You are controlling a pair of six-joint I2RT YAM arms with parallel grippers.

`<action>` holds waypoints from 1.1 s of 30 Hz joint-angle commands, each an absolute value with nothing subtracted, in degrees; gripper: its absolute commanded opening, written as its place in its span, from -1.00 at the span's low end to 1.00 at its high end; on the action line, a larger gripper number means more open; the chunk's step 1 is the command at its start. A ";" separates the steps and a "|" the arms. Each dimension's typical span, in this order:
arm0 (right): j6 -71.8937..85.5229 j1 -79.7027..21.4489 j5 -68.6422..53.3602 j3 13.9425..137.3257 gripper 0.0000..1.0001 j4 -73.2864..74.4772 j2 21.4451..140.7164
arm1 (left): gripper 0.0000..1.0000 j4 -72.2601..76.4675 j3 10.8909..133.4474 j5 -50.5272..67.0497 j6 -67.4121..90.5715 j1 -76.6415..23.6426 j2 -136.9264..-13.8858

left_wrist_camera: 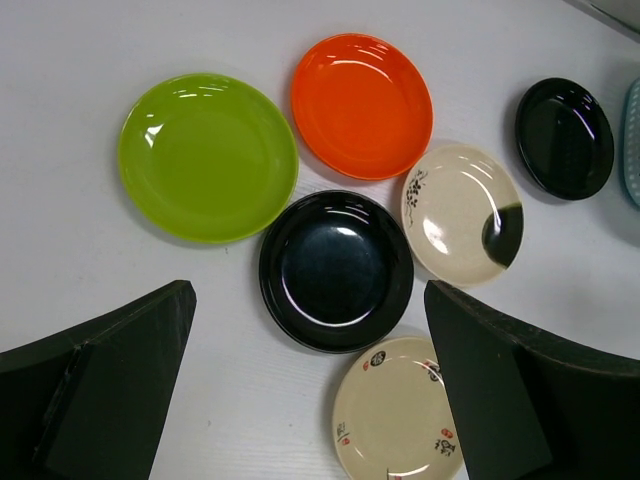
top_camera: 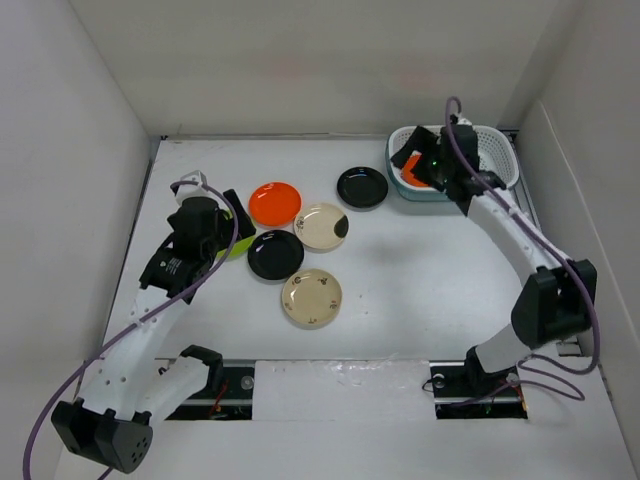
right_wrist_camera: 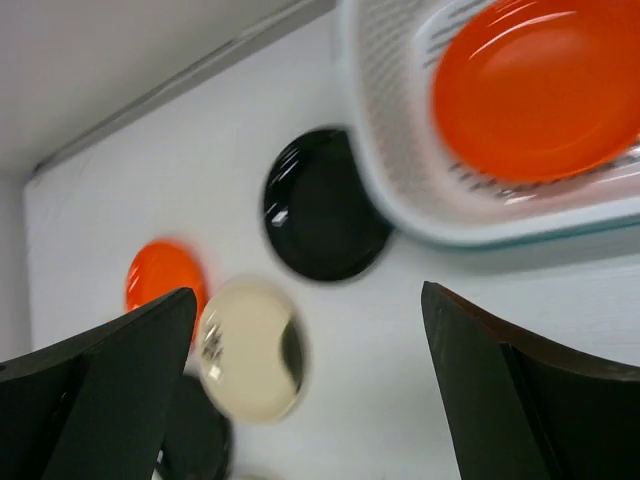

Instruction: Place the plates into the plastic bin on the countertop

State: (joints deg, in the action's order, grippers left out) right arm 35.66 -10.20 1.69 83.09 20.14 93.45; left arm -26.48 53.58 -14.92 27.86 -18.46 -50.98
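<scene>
While one orange plate (right_wrist_camera: pixel 540 90) lies inside the plastic bin (top_camera: pixel 500 155) at the far right, six plates (left_wrist_camera: pixel 336 270) are left spread on the countertop (top_camera: pixel 420 270), left of centre. The right gripper (right_wrist_camera: pixel 308 300), by the bin, and the left gripper (left_wrist_camera: pixel 308 290), over the plates, are held wide, empty. White walls (top_camera: pixel 300 60) are seen around.
</scene>
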 commanded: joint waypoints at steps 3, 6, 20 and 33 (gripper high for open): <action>39.81 -20.38 -0.70 65.34 0.98 3.55 86.75 | 0.99 -24.87 53.61 -13.28 27.07 -18.28 -51.77; 39.81 -24.24 -7.01 61.28 0.92 -3.21 89.81 | 0.99 -25.40 54.14 -13.27 27.07 -18.28 -52.47; 41.48 -26.72 -13.71 64.78 0.52 -10.55 111.26 | 0.99 -25.40 53.61 -12.66 27.07 -18.28 -52.03; 42.63 -26.72 -13.71 66.45 -0.79 -10.55 114.70 | 0.99 -25.40 53.61 -12.66 27.07 -18.28 -52.03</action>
State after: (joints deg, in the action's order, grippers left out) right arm 42.78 -26.33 -13.52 64.86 -9.78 114.26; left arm -26.37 53.58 -12.84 27.86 -18.46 -52.71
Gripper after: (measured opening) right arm 0.123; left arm 0.993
